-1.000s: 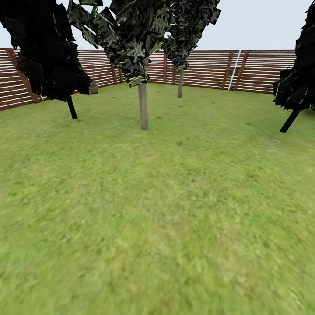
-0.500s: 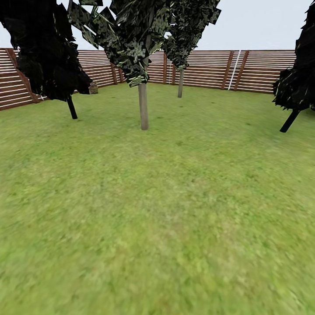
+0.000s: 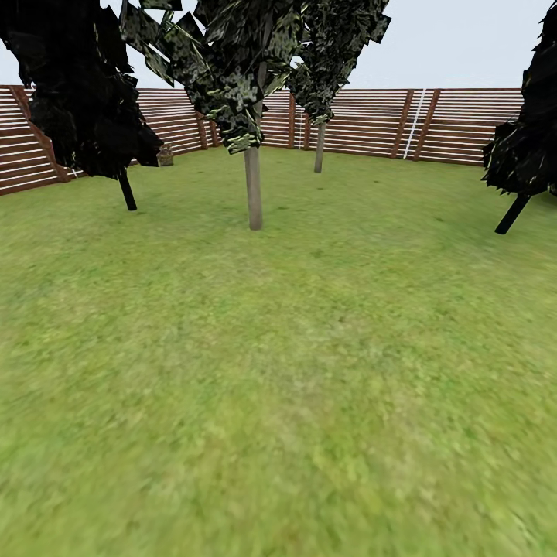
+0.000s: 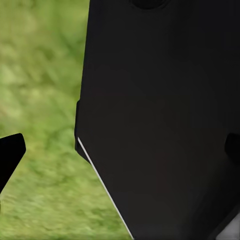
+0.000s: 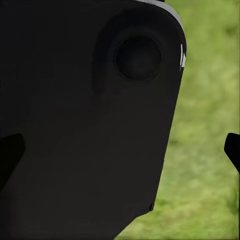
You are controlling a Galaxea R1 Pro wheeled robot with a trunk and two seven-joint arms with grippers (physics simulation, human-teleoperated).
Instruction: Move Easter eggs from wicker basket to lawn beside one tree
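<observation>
The lawn (image 3: 294, 371) spreads wide and green ahead of me. A tree (image 3: 254, 189) with a straight grey-beige trunk and dark speckled leaves stands in the middle distance. Far off by the fence sits a small brown shape that looks like the wicker basket (image 3: 165, 156), too small to make out. The Easter eggs are out of view. In the left wrist view my left gripper (image 4: 120, 152) is open, its dark fingertips (image 4: 10, 155) at the picture's edges, with my black body panel behind it. My right gripper (image 5: 120, 152) is likewise open and holds nothing.
A second grey-trunked tree (image 3: 319, 147) stands farther back. Dark leaning trees flank the lawn at the left (image 3: 126, 189) and right (image 3: 512, 214). A brown slatted fence (image 3: 433, 124) rings the garden. Open grass lies between me and the trees.
</observation>
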